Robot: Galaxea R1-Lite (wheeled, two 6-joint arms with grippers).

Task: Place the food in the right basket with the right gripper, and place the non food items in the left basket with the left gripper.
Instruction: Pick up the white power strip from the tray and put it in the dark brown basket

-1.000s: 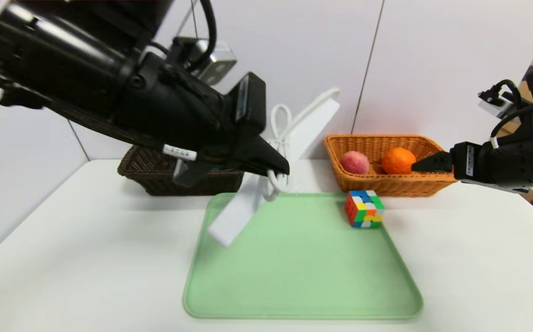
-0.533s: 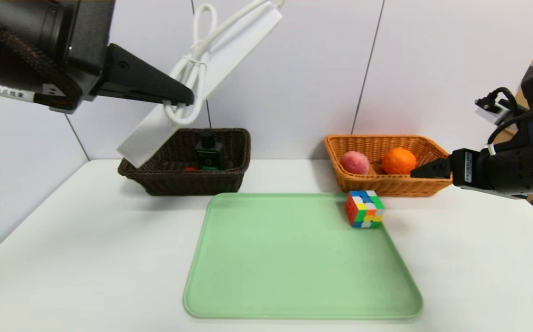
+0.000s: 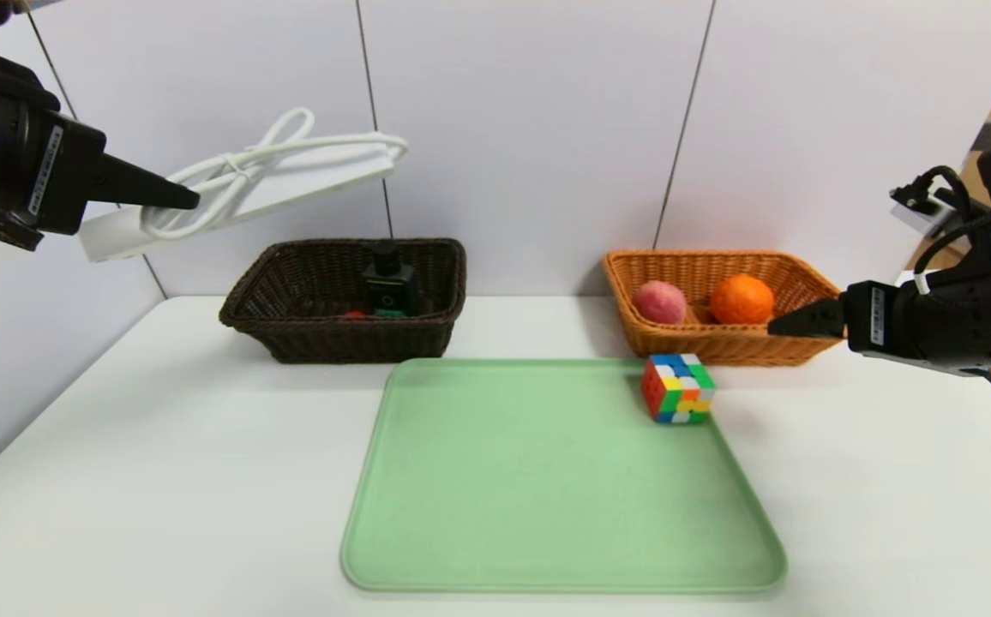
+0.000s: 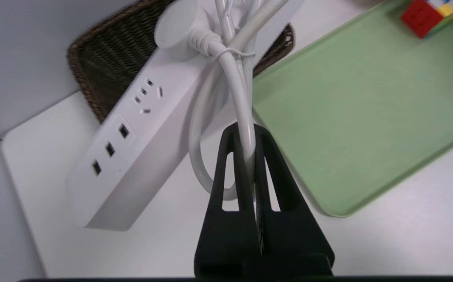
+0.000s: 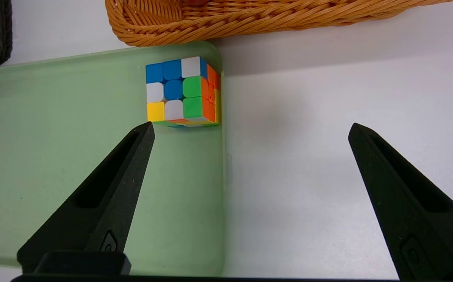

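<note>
A white counter (image 3: 161,446) meets a grey panelled wall. The left gripper (image 4: 245,135), pinched tight on the white cable (image 4: 239,94) of a power strip (image 3: 238,201), hangs above the back left corner near the dark basket (image 3: 341,338). The right gripper (image 5: 250,131) gapes empty by the right edge; the cube (image 3: 676,388) sits on the green tray (image 3: 547,514).

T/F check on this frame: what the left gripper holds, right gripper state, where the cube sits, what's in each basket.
1. The left gripper grips the power strip by its cable. True.
2. The right gripper is shut on the cube. False: it is open and empty.
3. The cube sits in the orange basket. False: it is on the green tray.
4. The orange basket holds a peach and an orange. True.
5. The dark basket is empty. False: it holds items.
</note>
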